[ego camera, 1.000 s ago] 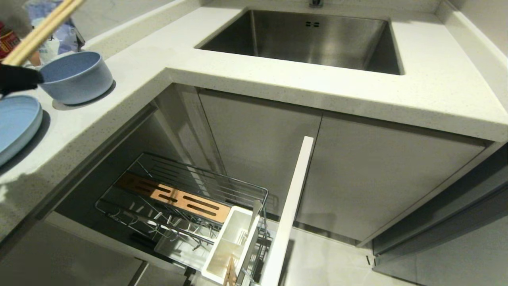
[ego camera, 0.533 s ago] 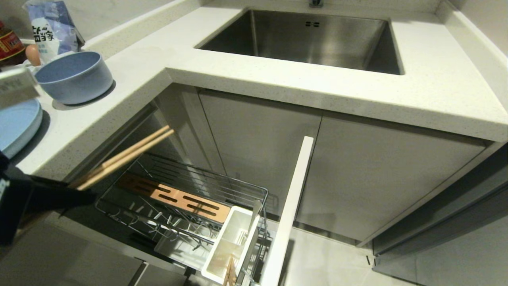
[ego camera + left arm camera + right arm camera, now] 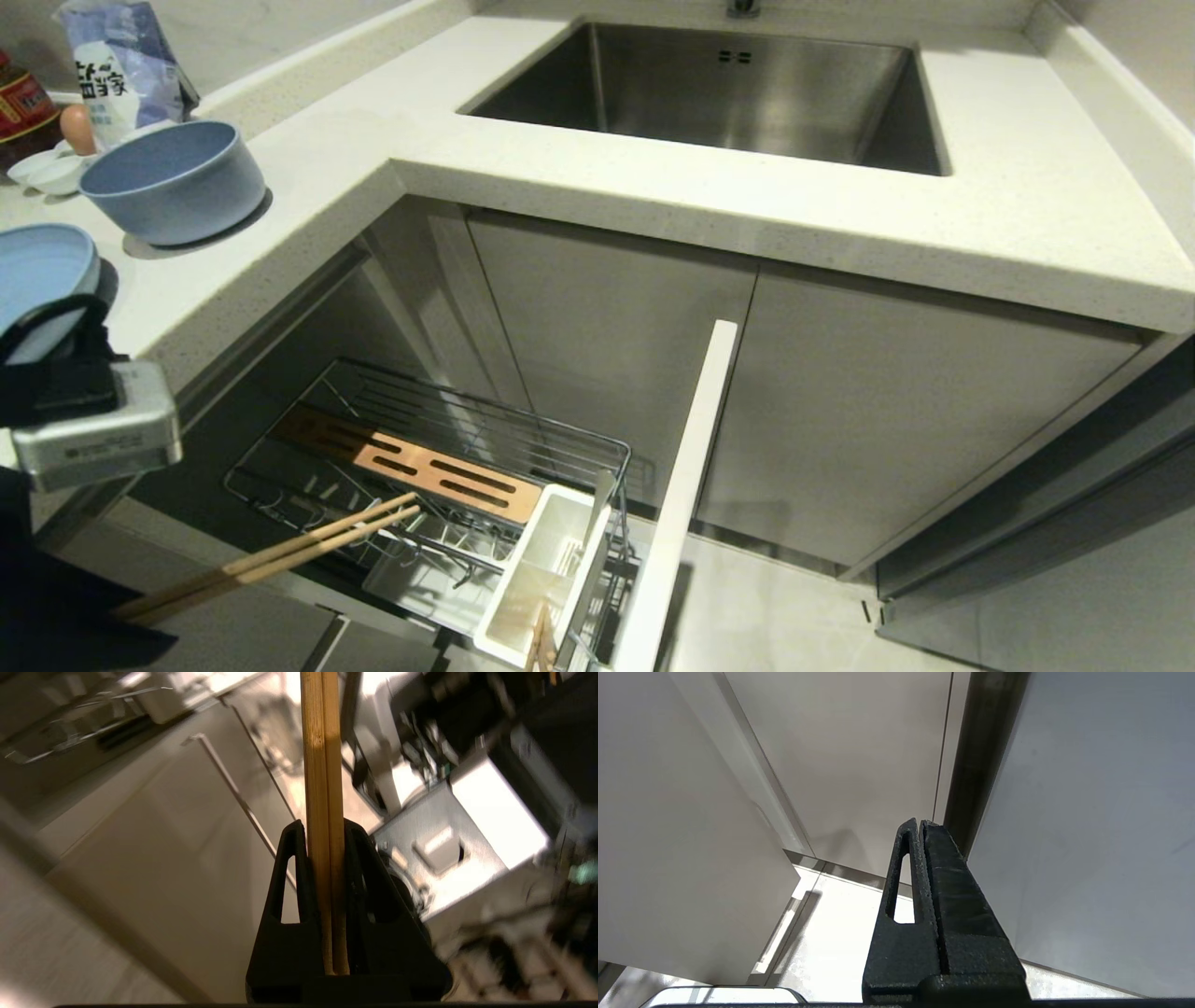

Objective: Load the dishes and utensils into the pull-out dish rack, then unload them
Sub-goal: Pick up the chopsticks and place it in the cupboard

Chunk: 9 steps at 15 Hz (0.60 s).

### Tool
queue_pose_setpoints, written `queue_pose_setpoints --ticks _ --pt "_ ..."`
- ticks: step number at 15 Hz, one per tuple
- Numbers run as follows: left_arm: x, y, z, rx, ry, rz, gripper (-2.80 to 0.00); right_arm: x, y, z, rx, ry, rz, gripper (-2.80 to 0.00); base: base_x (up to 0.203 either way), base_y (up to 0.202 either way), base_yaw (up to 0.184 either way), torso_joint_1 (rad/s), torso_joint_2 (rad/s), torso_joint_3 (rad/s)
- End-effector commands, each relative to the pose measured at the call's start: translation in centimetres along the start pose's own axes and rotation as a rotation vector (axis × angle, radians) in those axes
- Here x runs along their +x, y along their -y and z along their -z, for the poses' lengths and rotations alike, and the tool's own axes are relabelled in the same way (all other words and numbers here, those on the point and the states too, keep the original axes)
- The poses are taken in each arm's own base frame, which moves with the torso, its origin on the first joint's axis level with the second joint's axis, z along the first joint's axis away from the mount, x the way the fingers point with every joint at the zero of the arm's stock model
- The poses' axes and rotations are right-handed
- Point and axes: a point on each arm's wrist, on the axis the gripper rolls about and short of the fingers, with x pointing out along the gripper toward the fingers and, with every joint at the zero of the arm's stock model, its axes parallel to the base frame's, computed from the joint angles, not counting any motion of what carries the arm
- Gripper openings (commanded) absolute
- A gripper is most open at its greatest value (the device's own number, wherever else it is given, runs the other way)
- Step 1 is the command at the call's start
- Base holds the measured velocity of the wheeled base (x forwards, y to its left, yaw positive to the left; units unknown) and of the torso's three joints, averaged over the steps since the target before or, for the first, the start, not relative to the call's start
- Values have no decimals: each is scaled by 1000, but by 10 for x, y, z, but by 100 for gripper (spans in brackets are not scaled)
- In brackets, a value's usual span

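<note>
My left gripper (image 3: pixel 322 828) is shut on a pair of light-wood chopsticks (image 3: pixel 280 555) near their thick ends. It holds them low at the left, with the tips reaching over the near left corner of the pull-out dish rack (image 3: pixel 560 425). The rack has a slotted wooden strip (image 3: pixel 420 467) and a white caddy (image 3: pixel 546 560), where a slim silvery handle (image 3: pixel 602 495) stands. A pale-blue bowl (image 3: pixel 173 182) and a pale-blue plate (image 3: pixel 42 266) rest on the counter to the left. My right gripper (image 3: pixel 920 822) is shut and empty, parked facing cabinet fronts.
The rack's white panel front (image 3: pixel 686 485) juts out toward me. A steel sink (image 3: pixel 747 93) is set into the white counter (image 3: pixel 653 196). A bag (image 3: pixel 121 65), a bottle (image 3: pixel 19 112), an egg (image 3: pixel 79 131) and small white saucers (image 3: pixel 47 168) stand behind the bowl.
My left arm has swung down from above the counter to the rack's level. The chopsticks went with it, from over the bowl to over the rack's near left corner.
</note>
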Motion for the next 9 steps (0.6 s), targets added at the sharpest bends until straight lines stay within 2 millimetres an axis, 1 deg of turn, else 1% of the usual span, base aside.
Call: queue_pose_setpoints --ticks 1,6,9 --pt "14 2 -4 49 -72 34 -280 1 0 6 0 -22 0 -280 0 0 0 0 0 0" --pt "48 9 -20 121 -222 85 -280 1 0 6 0 -22 0 -280 0 0 0 0 0 0" --pt "69 16 -29 152 -237 94 -280 1 0 6 0 -22 0 -280 0 0 0 0 0 0"
